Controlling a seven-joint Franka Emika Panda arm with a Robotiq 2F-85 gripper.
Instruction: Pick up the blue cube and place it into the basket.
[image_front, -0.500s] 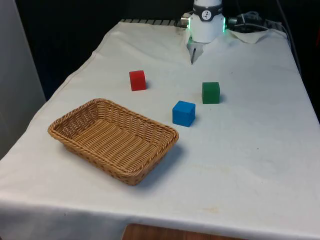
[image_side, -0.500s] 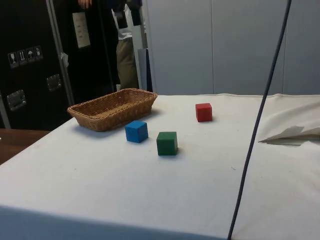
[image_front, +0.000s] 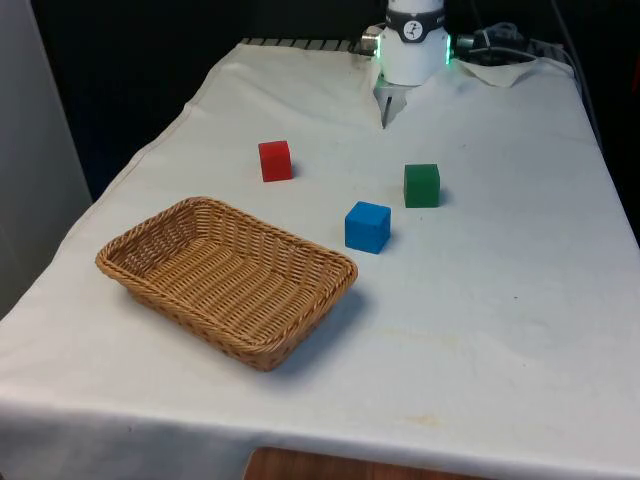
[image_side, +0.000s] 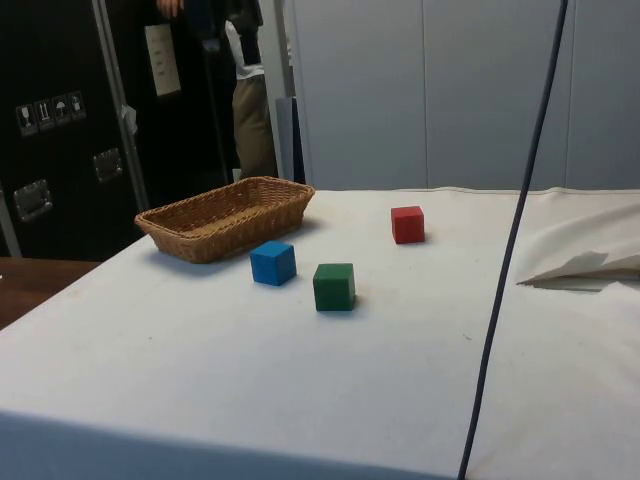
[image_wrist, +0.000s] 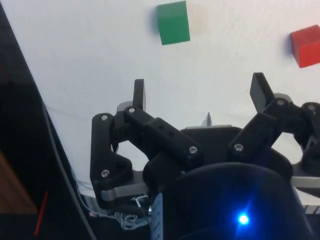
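The blue cube (image_front: 367, 227) (image_side: 272, 262) rests on the white cloth just beside the far right corner of the wicker basket (image_front: 180, 313) (image_side: 226, 240), which holds nothing. In the wrist view my gripper (image_wrist: 200, 92) is open, hanging well above the cloth with nothing between its fingers (image_wrist: 139, 93). A green cube (image_wrist: 173, 22) and a red cube (image_wrist: 306, 46) lie on the cloth beyond the fingertips.
The green cube (image_front: 421, 185) (image_side: 333, 286) sits close behind the blue one, towards the front view's right. The red cube (image_front: 275, 160) (image_side: 407, 224) stands apart, farther back on the left. A dark cable (image_side: 505, 270) hangs across the side view. A person (image_side: 250, 100) stands beyond the basket.
The hanging cable in the side view has shifted slightly to the left. The cubes and the basket have not moved.
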